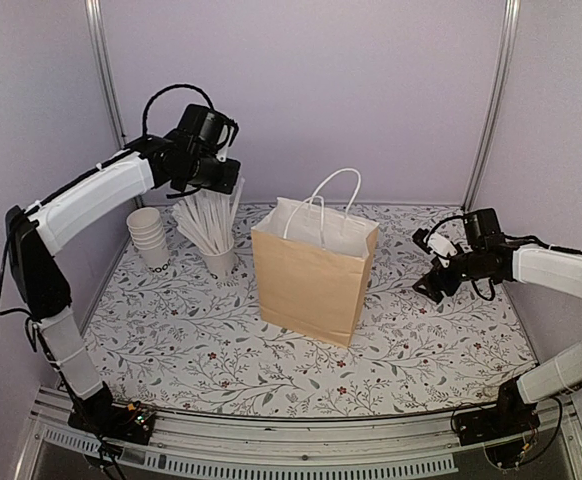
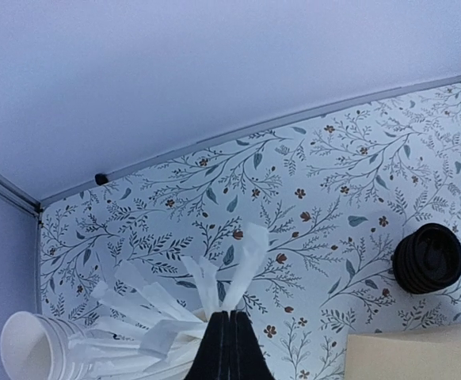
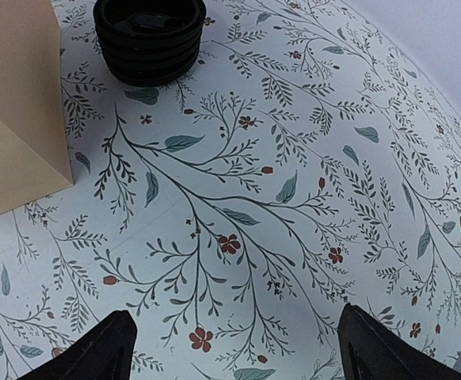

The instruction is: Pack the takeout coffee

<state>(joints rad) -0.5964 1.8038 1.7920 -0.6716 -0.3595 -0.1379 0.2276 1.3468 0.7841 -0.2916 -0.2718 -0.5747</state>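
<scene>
The takeout coffee shows in no view, so I cannot tell where it is. The brown paper bag (image 1: 314,268) stands open at mid-table. To the bag's left, the left gripper (image 2: 230,321) hangs pinched shut over a cup of wrapped straws (image 1: 216,235), with a stack of white cups (image 1: 148,235) further left. To the bag's right, the right gripper (image 3: 234,317) gapes wide, empty, near a stack of black lids (image 3: 150,36).

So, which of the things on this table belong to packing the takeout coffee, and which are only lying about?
For the job:
- brown paper bag with white handles. The lidded coffee cup itself shows in no view.

- stack of lidless white paper cups
- white cup holding paper-wrapped straws
- stack of round black plastic lids

Lying about:
- nothing
</scene>
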